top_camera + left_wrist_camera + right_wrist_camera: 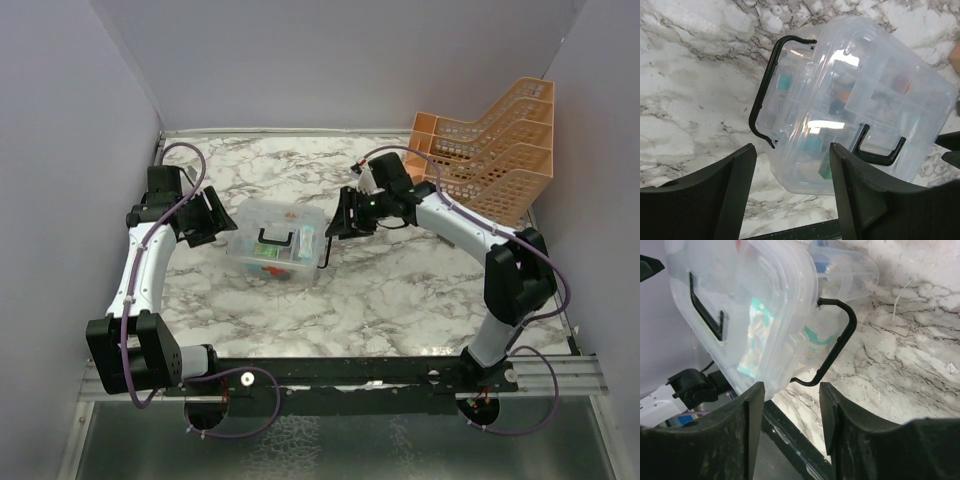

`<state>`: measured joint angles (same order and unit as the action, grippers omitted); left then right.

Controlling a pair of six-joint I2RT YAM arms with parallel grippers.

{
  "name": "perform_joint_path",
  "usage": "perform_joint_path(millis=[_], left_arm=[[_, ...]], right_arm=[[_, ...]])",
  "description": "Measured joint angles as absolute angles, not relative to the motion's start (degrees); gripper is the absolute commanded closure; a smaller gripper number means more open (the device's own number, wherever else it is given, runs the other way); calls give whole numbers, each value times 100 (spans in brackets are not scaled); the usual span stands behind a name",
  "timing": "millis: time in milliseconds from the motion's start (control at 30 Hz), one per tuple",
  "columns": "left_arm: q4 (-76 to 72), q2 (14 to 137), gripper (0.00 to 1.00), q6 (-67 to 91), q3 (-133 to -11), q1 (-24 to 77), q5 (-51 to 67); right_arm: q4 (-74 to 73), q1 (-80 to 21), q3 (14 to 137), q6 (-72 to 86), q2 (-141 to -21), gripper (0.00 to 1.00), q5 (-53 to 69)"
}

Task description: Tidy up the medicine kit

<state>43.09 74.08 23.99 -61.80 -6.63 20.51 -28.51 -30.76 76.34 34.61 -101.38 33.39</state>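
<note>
Near the orange rack (pixel 490 150), left gripper (pixel 222 225) and right gripper (pixel 336 229), both spread, flank the medicine kit (pixel 275 242).

Clear medicine kit (pixel 740 300), black wire handle (pixel 840 345) at its side, marble table (pixel 910 365), right tool (pixel 790 390) spread apart.

The medicine kit (pixel 252 222) is clear plastic with a black handle (pixel 703 305), and teal and orange patches show through. The table (pixel 400 290) is white marble veined grey. The rack (pixel 490 150) is peach-orange mesh. The 2 arms, left arm (pixel 135 278) and right arm (pixel 460 226), are white and black with purple cables (pixel 185 148).
</note>
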Motion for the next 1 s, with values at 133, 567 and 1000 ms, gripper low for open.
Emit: perform_joint_path(millis=[133, 567, 1000], left_arm=[[4296, 7411, 30, 2351, -6477, -663, 1988], [4038, 7999, 42, 2324, -6493, -663, 2171], [3361, 7776, 63, 2777, -5811, -742, 2617]], right_arm=[[-2827, -3081, 7634, 3468, -9778, 42, 3083], [-2480, -3365, 7649, 3835, -10042, 32, 2700], [-1660, -3336, 7389, 4093, -10261, 64, 2749]])
